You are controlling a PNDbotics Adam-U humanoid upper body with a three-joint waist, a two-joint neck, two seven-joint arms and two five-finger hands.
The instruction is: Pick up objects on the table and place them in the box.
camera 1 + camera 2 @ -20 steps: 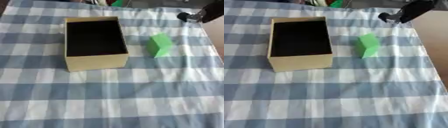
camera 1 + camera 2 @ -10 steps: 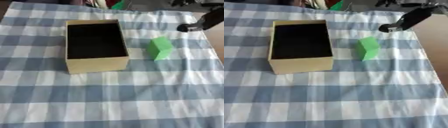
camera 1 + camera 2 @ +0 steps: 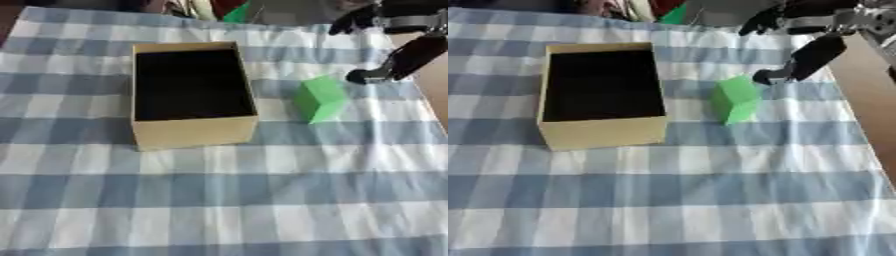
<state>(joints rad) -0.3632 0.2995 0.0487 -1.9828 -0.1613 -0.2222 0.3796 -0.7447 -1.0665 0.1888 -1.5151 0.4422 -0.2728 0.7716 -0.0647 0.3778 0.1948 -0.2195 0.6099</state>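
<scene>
The right hand [image 3: 807, 52], fingers extended and holding nothing, has descended to just right of the green block [image 3: 320, 98] beside the open box [image 3: 191, 95]; the right eye view shows more of the table edge [image 3: 866, 95].

blue-white checked tablecloth [image 3: 262, 200], bare tabletop [image 3: 868, 100]

You have a soft woven cloth [image 3: 219, 200] under everything, blue and white check, matt and slightly creased. The box [image 3: 192, 132] looks like plain tan cardboard, dull outside, dark inside. The green block [image 3: 320, 99] is smooth and matt. Your right hand [image 3: 394, 60] shows black casing with a faint sheen.
</scene>
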